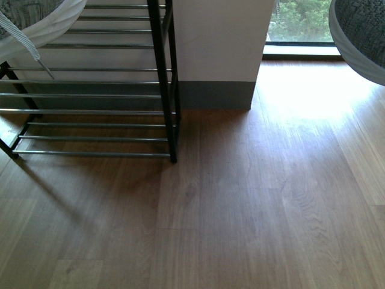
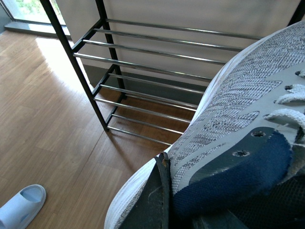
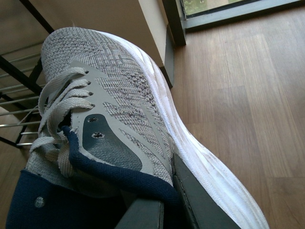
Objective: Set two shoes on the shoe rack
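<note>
Grey knit sneakers [image 3: 128, 90], thick white soles [image 3: 214, 171]

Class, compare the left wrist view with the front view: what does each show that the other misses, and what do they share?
Only the left wrist view shows the pale blue sandal lying on the wooden floor, plus the left sneaker's navy lining. Only the front view shows the right sneaker, raised at its upper right corner. Both show the left sneaker, the shoe rack with chrome rods, and the floor.
</note>
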Controlling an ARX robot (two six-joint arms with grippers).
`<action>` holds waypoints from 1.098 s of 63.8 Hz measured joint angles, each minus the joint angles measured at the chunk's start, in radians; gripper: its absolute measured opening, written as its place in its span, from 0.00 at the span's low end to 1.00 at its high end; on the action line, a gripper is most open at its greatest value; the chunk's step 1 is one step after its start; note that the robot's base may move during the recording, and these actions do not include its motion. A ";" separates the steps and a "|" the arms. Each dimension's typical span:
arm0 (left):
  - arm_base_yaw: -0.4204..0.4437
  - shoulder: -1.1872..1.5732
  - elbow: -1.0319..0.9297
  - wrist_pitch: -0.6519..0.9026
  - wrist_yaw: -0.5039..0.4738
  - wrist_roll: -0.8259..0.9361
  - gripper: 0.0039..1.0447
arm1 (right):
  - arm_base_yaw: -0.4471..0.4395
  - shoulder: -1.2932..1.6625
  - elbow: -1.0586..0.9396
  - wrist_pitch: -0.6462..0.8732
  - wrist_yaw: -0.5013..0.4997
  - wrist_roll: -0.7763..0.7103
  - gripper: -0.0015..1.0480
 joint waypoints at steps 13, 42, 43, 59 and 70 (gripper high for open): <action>0.001 -0.001 0.000 0.000 -0.006 0.000 0.01 | 0.001 0.000 0.000 0.000 -0.012 0.000 0.01; 0.005 -0.002 0.000 0.000 -0.005 0.000 0.01 | 0.004 0.000 0.000 0.000 -0.011 0.000 0.01; 0.004 -0.002 0.000 0.000 -0.003 0.000 0.01 | 0.003 0.000 0.000 0.000 -0.011 0.000 0.01; 0.000 -0.003 -0.001 0.000 -0.006 0.001 0.01 | 0.002 0.000 0.000 0.000 -0.009 0.000 0.01; 0.006 -0.003 -0.002 0.000 -0.021 0.001 0.01 | 0.007 0.000 0.000 0.000 -0.024 0.000 0.01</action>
